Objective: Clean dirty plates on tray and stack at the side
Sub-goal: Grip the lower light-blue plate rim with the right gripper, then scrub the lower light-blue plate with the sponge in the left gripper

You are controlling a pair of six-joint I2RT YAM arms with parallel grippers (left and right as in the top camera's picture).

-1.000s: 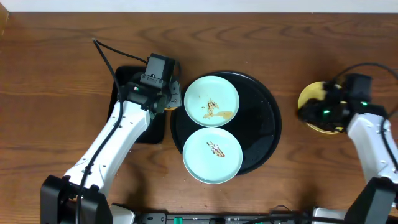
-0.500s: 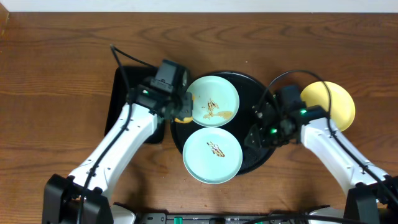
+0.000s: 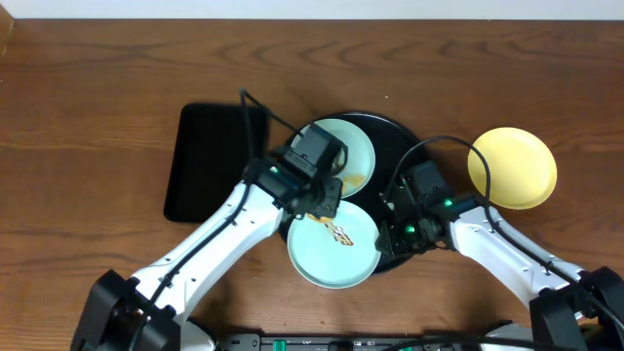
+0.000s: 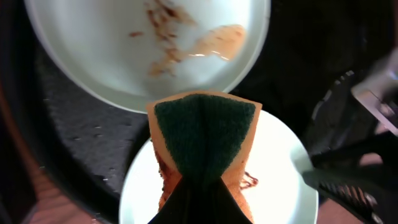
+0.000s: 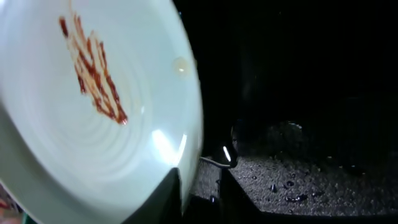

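Two grippers meet at the near aqua plate (image 3: 343,261) on the tray (image 3: 417,164): left gripper (image 4: 199,190) clamped on a sponge (image 4: 205,130), right gripper (image 5: 202,186) at its rim, closure unclear.

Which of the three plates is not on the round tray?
The pale yellow plate, on bare wood beside the tray; both aqua plates sit on it.

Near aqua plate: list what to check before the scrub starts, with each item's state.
1. Sponge held in the left gripper: ok.
2. Sponge over the near plate: ok; contact, cannot tell.
3. Right gripper at that plate's rim: ok.
4. Right gripper's clamp on the rim: cannot tell.
5. Near plate clean: not ok, a brown smear shows.
6. Yellow plate on the table, clear of both arms: ok.
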